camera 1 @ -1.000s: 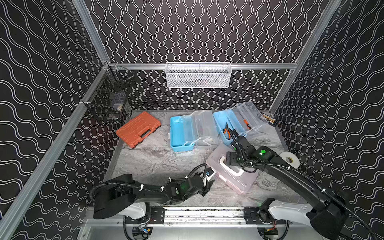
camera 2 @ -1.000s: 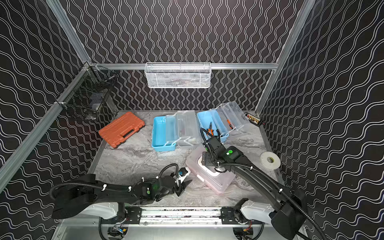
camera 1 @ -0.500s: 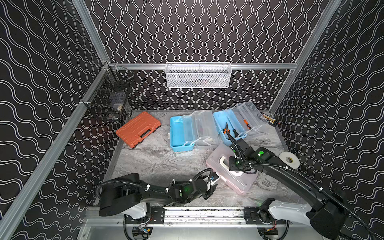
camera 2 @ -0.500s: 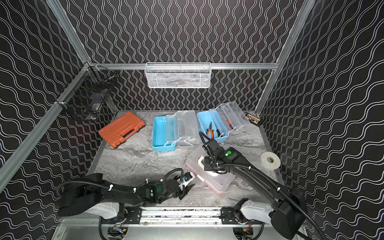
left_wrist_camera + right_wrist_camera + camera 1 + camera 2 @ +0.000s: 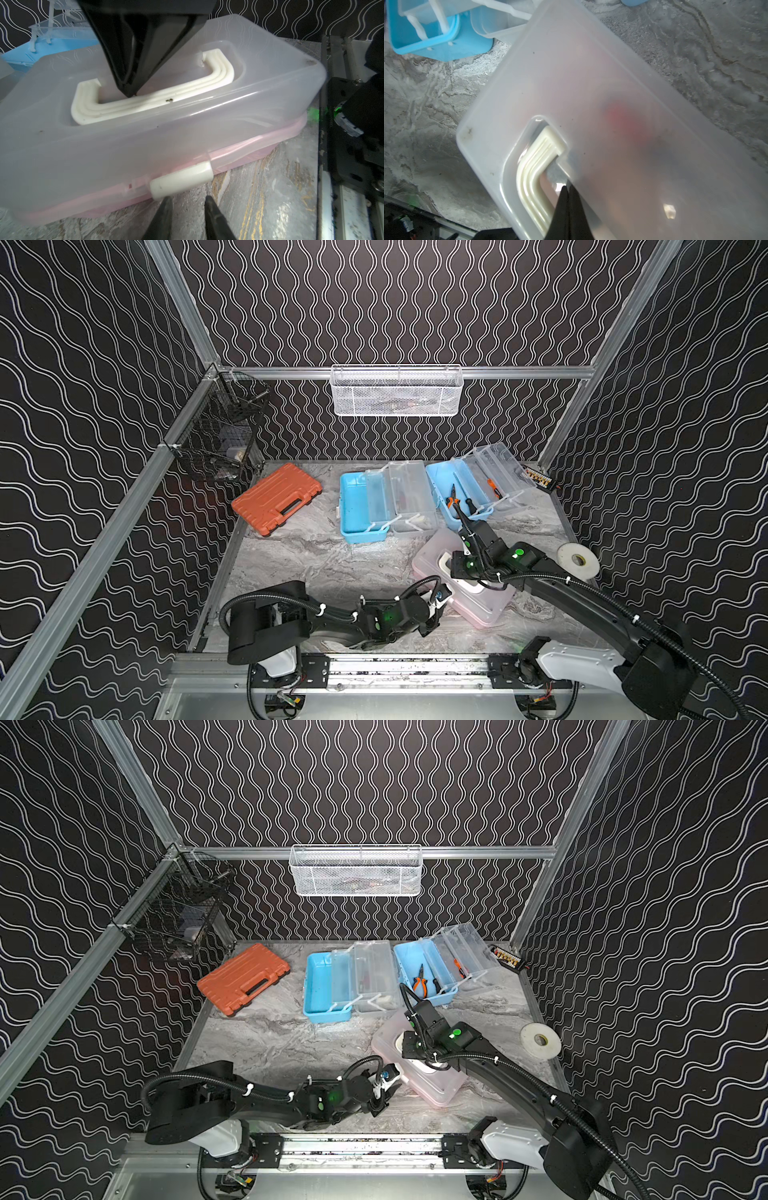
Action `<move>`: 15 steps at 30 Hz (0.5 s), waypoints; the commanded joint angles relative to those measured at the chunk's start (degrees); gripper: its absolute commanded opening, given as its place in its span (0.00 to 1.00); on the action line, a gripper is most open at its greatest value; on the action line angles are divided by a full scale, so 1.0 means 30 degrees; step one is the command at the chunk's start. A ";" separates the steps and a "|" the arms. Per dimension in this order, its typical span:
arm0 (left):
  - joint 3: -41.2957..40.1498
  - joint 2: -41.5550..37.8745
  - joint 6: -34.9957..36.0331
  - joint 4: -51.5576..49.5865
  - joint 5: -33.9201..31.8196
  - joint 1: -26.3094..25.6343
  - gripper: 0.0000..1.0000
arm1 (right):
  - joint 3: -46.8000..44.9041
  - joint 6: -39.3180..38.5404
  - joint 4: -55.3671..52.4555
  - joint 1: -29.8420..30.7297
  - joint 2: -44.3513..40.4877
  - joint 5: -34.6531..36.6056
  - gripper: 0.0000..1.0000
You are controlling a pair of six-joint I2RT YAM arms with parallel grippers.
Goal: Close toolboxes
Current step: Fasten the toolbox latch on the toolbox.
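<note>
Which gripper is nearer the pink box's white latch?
Left. The left gripper sits close in front of the latch; the right gripper is on the lid, by the handle.

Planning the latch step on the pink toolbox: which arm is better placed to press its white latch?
Left, likely. The left gripper sits right at the white latch, jaws slightly apart; the right gripper is shut, tips on the lid by the handle.

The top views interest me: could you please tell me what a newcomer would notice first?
The pink toolbox sits near the front with its lid down. The shut right hand rests its tip on the lid inside the white handle, and the left hand, slightly open, hovers by the white latch. Behind, two blue toolboxes lie wide open, with an orange case at the back left.
</note>
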 commanded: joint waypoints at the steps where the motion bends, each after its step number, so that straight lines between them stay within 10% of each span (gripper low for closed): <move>1: 0.0452 0.0628 0.0438 0.1273 -0.0394 -0.0038 0.29 | -0.0743 0.0277 -0.3322 0.0014 0.0169 -0.0458 0.00; 15: 0.2397 0.1261 0.0995 0.0220 -0.1009 0.0303 0.22 | -0.2130 0.0802 -0.3033 0.0269 0.0102 -0.1337 0.00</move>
